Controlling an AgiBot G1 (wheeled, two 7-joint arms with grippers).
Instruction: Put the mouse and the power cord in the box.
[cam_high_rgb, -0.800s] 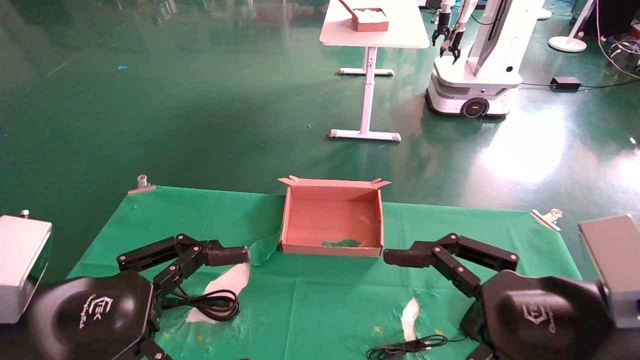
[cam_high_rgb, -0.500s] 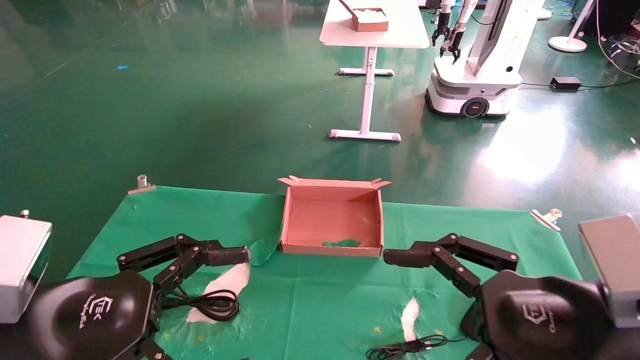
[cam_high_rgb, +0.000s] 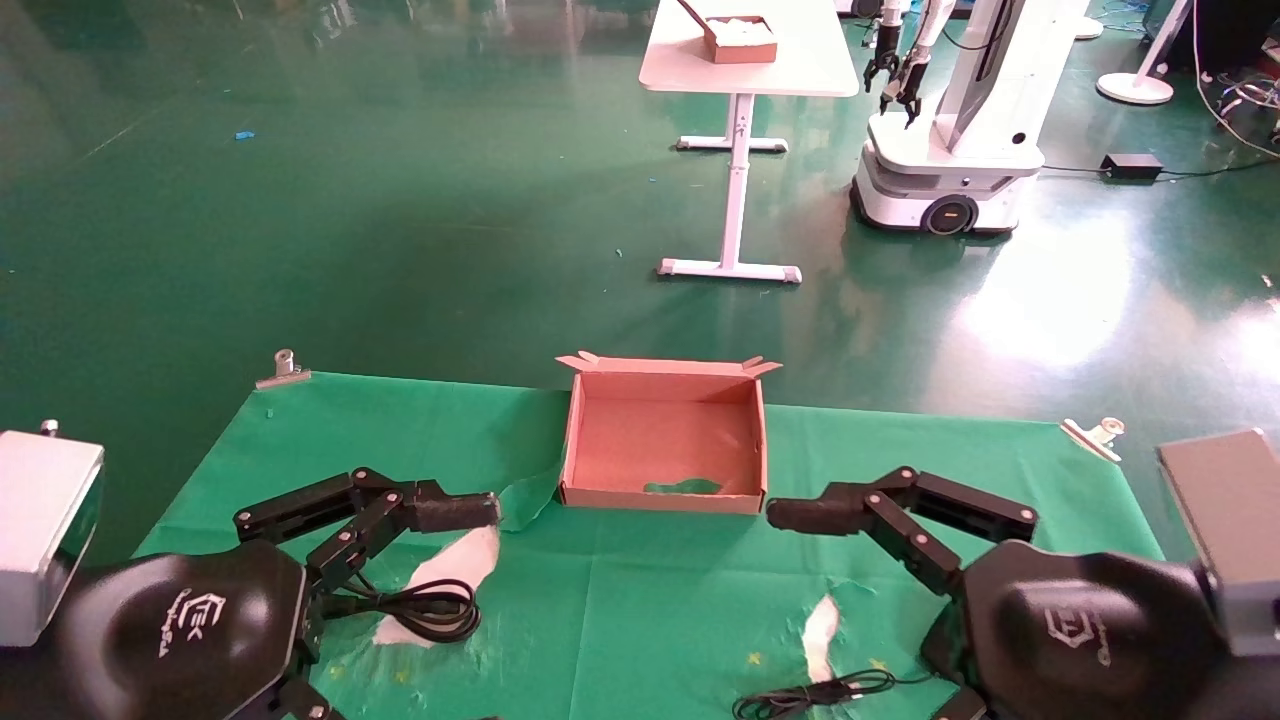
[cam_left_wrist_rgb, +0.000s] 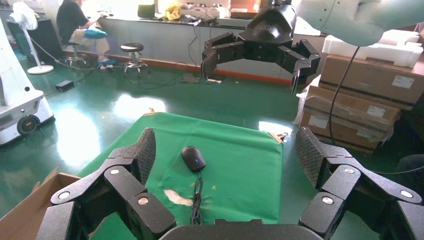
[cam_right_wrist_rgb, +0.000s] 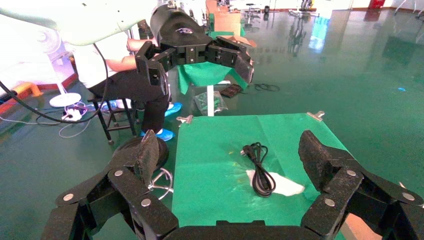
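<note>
Cardboard box (cam_high_rgb: 664, 497) is seen empty; mouse (cam_left_wrist_rgb: 193, 158) and power cord (cam_high_rgb: 425, 608) lie ungrasped (both grippers' fingers spread wide) beyond the left gripper (cam_left_wrist_rgb: 227, 165) and under the left gripper's fingers (cam_high_rgb: 452, 511); right gripper (cam_right_wrist_rgb: 230, 160).

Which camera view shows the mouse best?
The left wrist view: the whole mouse lies unobstructed on the green cloth. The head view shows only its thin cable, and the right wrist view shows none of it.

Left tool (cam_left_wrist_rgb: 222, 160), right tool (cam_right_wrist_rgb: 227, 155) agape

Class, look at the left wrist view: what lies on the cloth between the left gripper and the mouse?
In the left wrist view, between the left gripper and the mouse lie only its thin cable and a white tear.
</note>
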